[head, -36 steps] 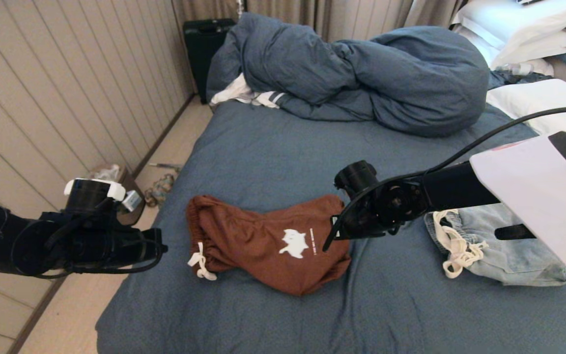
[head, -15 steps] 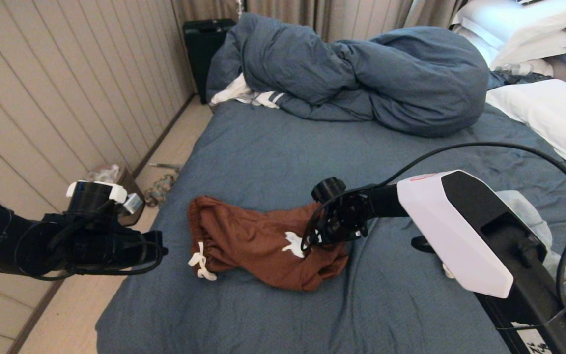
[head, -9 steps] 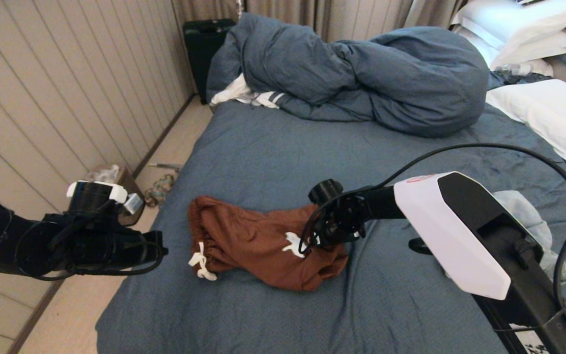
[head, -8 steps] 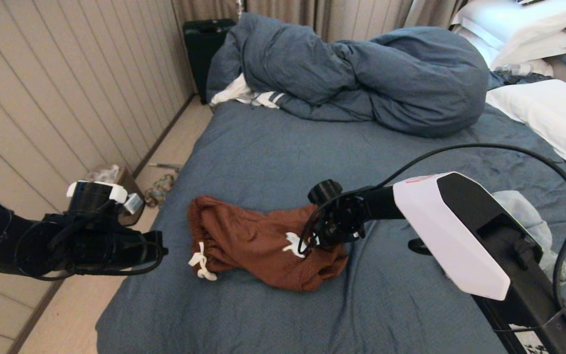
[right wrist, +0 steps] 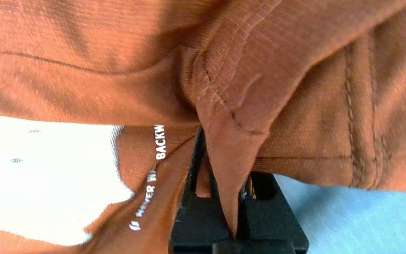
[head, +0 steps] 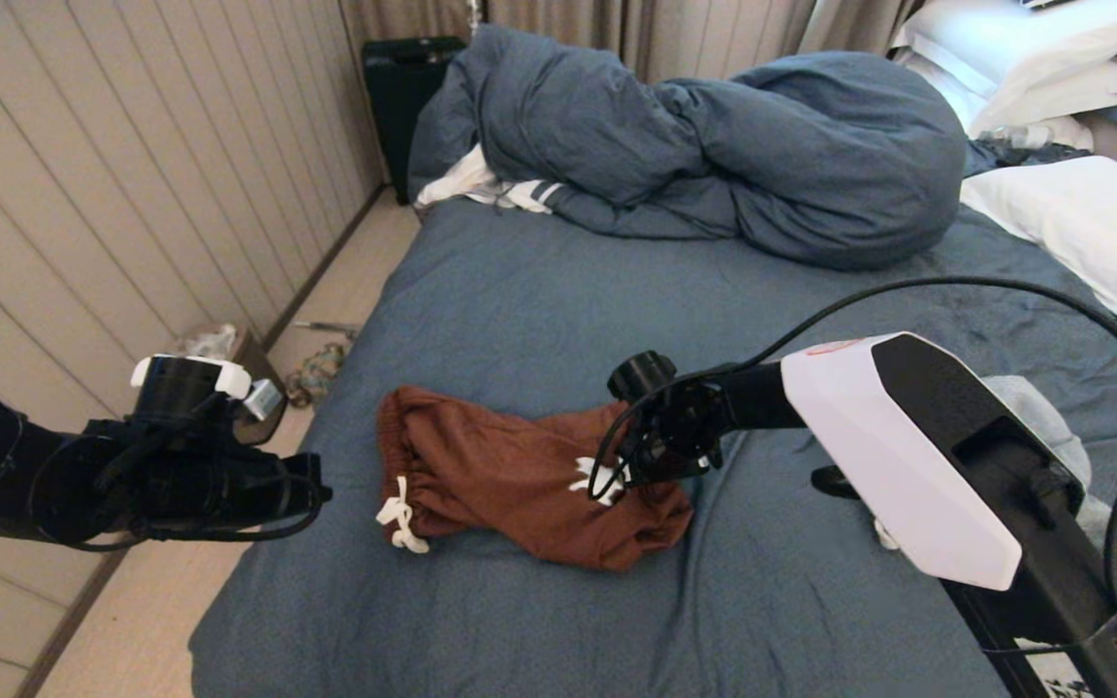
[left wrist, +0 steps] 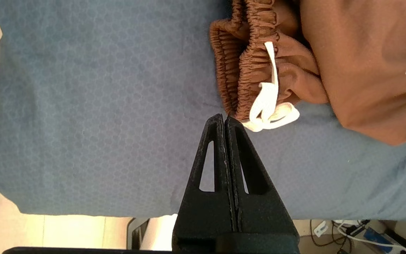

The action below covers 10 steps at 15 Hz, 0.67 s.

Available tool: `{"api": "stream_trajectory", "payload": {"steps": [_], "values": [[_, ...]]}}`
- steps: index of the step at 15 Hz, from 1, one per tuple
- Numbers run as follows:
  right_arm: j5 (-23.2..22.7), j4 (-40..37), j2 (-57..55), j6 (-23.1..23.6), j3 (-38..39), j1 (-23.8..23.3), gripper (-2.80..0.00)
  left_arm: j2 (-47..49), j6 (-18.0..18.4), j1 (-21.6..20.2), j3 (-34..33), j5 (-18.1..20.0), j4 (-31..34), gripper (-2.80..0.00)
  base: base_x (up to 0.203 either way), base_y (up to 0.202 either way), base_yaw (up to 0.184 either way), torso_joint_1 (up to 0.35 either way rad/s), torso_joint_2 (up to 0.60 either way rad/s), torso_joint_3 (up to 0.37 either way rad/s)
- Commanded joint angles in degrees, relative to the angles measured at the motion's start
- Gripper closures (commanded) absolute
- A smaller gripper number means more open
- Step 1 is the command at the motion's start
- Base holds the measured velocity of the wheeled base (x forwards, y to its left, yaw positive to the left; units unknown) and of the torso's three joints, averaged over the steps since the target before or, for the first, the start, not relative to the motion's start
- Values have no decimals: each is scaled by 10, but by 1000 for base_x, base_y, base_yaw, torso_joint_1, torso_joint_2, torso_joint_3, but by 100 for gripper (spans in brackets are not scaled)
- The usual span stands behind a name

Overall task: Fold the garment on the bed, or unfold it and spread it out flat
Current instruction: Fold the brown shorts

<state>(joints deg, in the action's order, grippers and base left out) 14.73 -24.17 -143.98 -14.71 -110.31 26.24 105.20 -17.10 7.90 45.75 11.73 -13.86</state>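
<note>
A rust-brown garment point(head: 510, 485), shorts with a white print and a white drawstring point(head: 394, 519), lies bunched on the near part of the bed point(head: 539, 291). My right gripper point(head: 628, 473) presses down on the garment's right part. In the right wrist view the right gripper point(right wrist: 221, 165) is shut on a pinched fold of the brown garment point(right wrist: 294, 70). My left gripper point(head: 314, 491) points steeply down above the bed's left part, shut and empty. Seen from the left wrist, the left gripper point(left wrist: 224, 119) ends just short of the waistband and drawstring point(left wrist: 270, 106).
A bunched blue duvet point(head: 714, 145) fills the far end of the bed, with white pillows point(head: 1092, 223) at the right. A pale denim piece point(head: 1038, 427) lies behind my right arm. A black case point(head: 403, 87) and a bin point(head: 219, 344) stand beside the panelled wall.
My right gripper has come down onto the garment and shut on a fold of it. The brown cloth has bunched slightly toward it. The left arm has stayed still.
</note>
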Motion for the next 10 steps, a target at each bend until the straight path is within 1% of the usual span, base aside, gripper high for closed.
{"api": "stream_trajectory", "payload": {"steps": [1,5,10], "values": [[3,0,58,-2,28,-6,0,1,-1,0,0,1,-1,0,0,0,0,0,0,0],[4,2,143,-4,103,-38,0,3,-1,-2,2,1,-5,0,0,0,0,0,0,0],[2,7,225,2,204,-104,0,9,-1,-6,0,-2,-19,0,0,0,0,0,0,0]]}}
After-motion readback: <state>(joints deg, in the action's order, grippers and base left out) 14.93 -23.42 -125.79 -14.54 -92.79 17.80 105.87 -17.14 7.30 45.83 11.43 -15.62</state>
